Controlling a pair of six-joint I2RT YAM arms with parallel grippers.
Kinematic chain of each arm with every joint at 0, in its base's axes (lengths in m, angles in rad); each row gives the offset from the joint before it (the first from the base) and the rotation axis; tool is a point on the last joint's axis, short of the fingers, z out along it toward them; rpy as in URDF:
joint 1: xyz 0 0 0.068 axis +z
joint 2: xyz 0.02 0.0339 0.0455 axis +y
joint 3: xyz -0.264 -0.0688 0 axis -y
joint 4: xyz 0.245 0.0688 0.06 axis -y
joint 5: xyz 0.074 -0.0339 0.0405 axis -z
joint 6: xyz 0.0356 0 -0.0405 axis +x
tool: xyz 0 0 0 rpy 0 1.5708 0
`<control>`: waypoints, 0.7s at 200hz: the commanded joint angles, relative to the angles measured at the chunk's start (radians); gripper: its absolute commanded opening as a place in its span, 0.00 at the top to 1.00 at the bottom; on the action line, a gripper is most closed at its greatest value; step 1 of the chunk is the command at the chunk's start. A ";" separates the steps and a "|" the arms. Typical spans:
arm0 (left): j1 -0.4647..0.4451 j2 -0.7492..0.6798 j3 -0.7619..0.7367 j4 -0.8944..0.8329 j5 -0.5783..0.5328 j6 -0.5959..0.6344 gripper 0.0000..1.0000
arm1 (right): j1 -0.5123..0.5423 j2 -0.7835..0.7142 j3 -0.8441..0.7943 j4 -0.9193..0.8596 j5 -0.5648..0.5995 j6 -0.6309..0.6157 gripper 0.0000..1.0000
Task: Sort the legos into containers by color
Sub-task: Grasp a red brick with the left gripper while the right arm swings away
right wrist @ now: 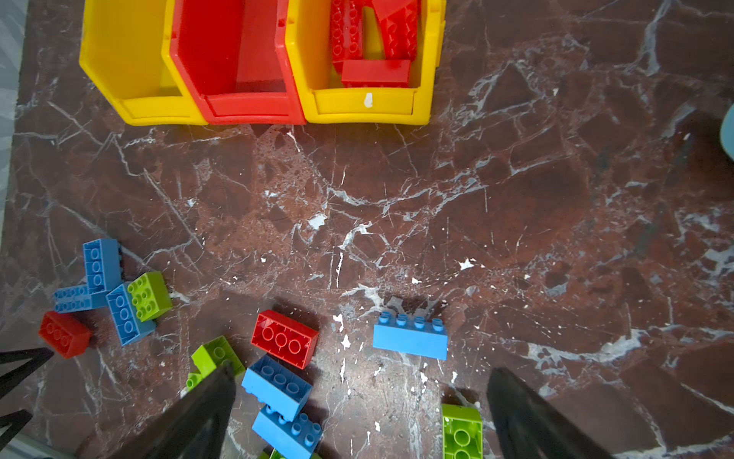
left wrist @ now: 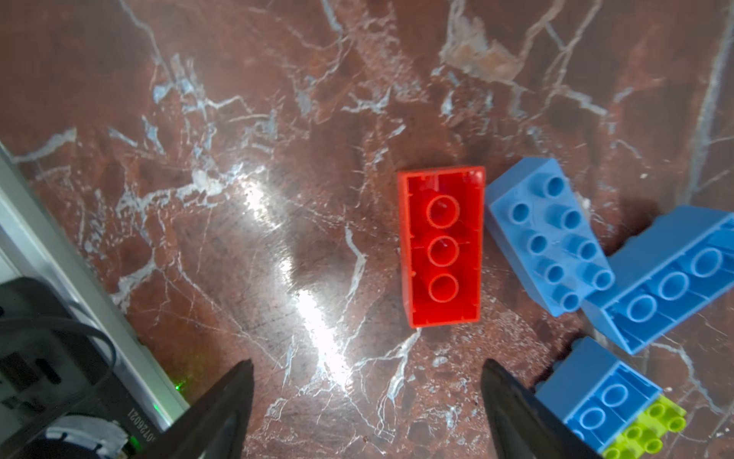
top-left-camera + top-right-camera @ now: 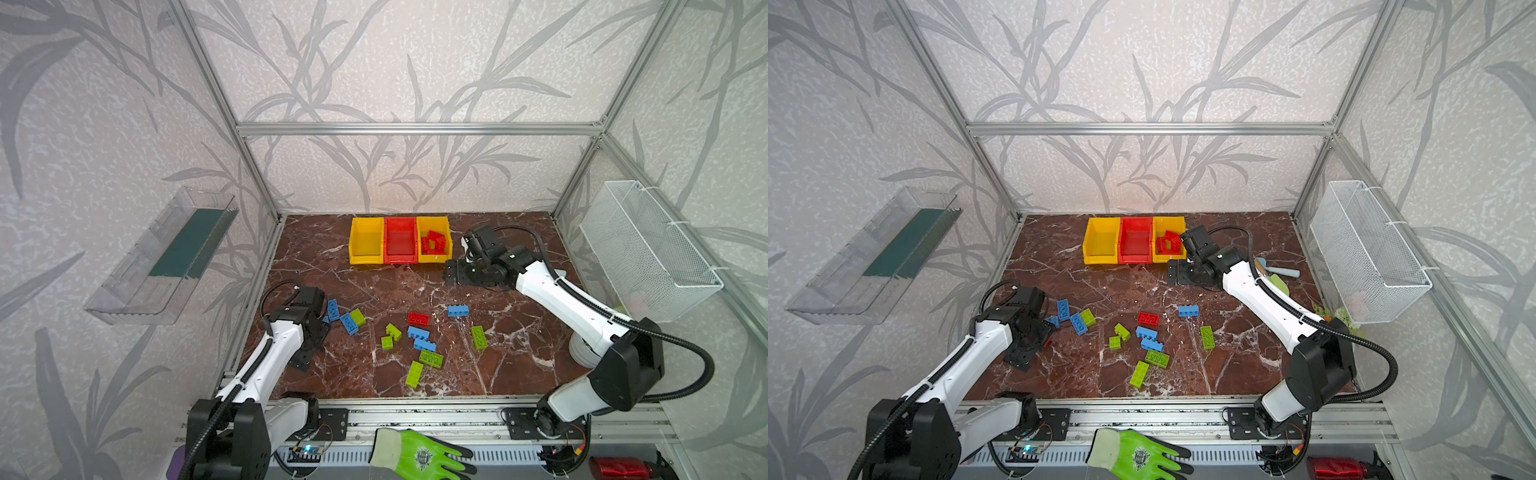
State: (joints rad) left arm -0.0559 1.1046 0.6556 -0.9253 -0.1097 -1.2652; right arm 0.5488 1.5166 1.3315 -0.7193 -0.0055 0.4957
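Three joined containers stand at the back of the table: yellow point(image 3: 365, 245), red point(image 3: 400, 245), and yellow point(image 3: 444, 232) holding several red legos point(image 3: 435, 243). Red point(image 3: 418, 318), blue point(image 3: 458, 310) and lime green point(image 3: 478, 336) legos lie scattered mid-table. My left gripper point(image 2: 367, 369) is open, low over the table beside an upside-down red lego point(image 2: 442, 246) and blue legos point(image 2: 548, 234); nothing sits between its fingers. In a top view this gripper point(image 3: 316, 336) hides that red lego. My right gripper point(image 1: 362, 371) hangs open and empty, in a top view point(image 3: 451, 272) just in front of the right yellow container.
A white wire basket point(image 3: 648, 249) hangs on the right wall and a clear tray point(image 3: 166, 257) on the left wall. A green glove point(image 3: 419, 455) lies on the front rail. A blue-handled tool point(image 3: 1281, 272) lies behind the right arm.
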 commanded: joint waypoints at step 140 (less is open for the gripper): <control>0.005 0.225 0.102 0.022 -0.065 0.071 0.14 | -0.076 -0.134 -0.143 0.025 -0.087 -0.080 0.01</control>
State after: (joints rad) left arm -0.0559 1.2968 0.7132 -0.8715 -0.1257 -1.2201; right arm 0.4759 1.4014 1.2064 -0.6975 -0.0738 0.4248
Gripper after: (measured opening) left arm 0.855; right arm 0.991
